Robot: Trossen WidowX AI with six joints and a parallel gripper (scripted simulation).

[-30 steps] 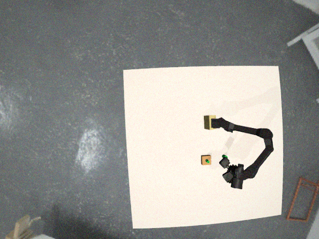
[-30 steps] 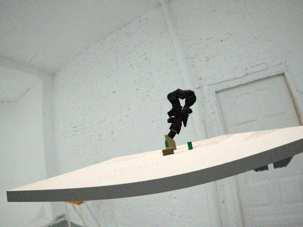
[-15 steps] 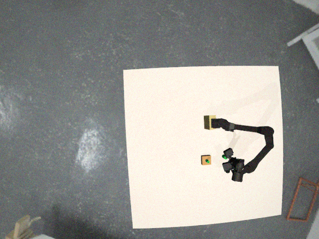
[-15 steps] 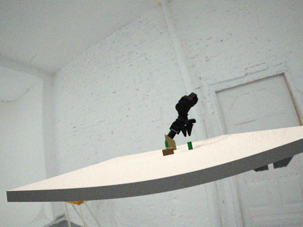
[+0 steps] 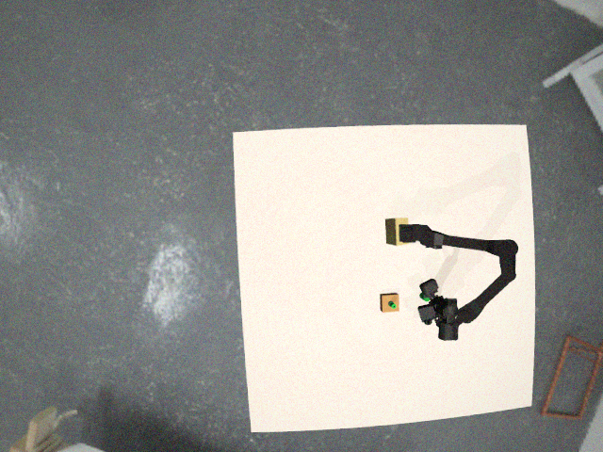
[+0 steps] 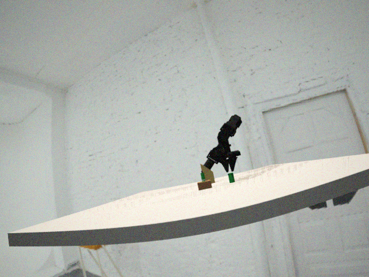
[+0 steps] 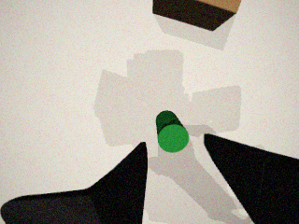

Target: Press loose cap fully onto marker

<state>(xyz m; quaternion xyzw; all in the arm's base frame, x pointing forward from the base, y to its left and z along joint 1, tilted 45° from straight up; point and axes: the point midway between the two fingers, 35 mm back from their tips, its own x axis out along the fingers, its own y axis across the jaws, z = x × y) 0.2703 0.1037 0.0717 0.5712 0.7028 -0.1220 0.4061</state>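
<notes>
Just above the green cap, the black gripper has its fingers spread apart.

Down on the pale table [image 5: 311,292] [image 6: 166,205] [image 7: 51,51], the green cap [image 5: 422,296] [image 6: 231,177] [image 7: 173,138] stands up by itself. The gripper [image 5: 428,300] [image 6: 230,171] [image 7: 175,142] points down over it, with its fingers part-way open and nothing pinched between them. I can't tell if a tip touches the cap. Near the cap is the small orange-brown block [image 5: 381,307] [image 6: 204,185] [image 7: 196,13], and the green marker [image 5: 392,304] [image 6: 203,176] stands up in it with no cap on. Farther off, a tan block [image 5: 397,228] [image 6: 208,174] sits by the arm's foot.
</notes>
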